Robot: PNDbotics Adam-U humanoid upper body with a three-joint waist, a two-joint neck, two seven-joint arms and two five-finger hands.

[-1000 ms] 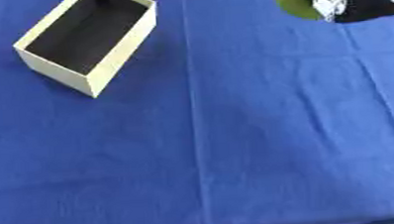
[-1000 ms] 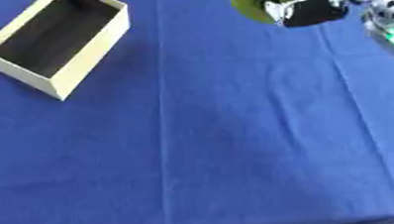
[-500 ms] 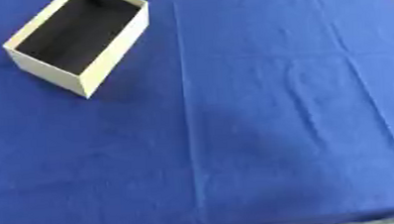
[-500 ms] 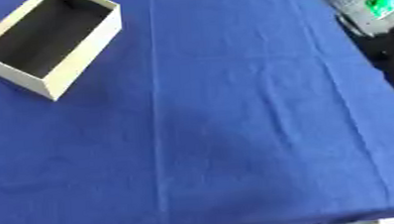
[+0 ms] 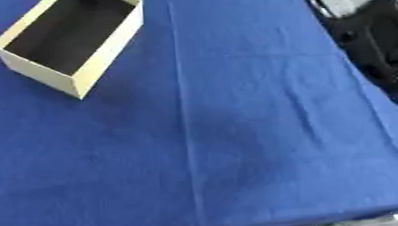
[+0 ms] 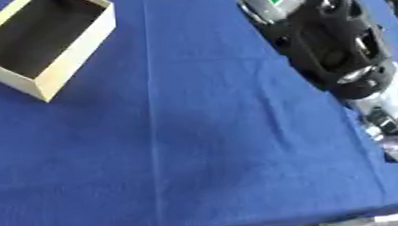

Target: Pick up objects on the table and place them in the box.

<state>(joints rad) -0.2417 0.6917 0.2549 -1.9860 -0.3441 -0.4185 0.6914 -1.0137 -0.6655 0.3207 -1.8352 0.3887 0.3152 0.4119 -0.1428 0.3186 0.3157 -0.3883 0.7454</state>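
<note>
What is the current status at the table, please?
Right forearm in view. Box open at far left, looks empty. Blue cloth bare of objects. Right arm alongside the right edge.

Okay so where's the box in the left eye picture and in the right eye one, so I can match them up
Left eye view: the box sits in the upper left corner, open side up, dark inside.
Right eye view: the same box is again upper left, shifted closer to the left edge.
Shared landmark: the long crease in the blue cloth running down just right of the box.

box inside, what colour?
Black inside the box, with pale cream walls; the left eye view shows it best.
</note>
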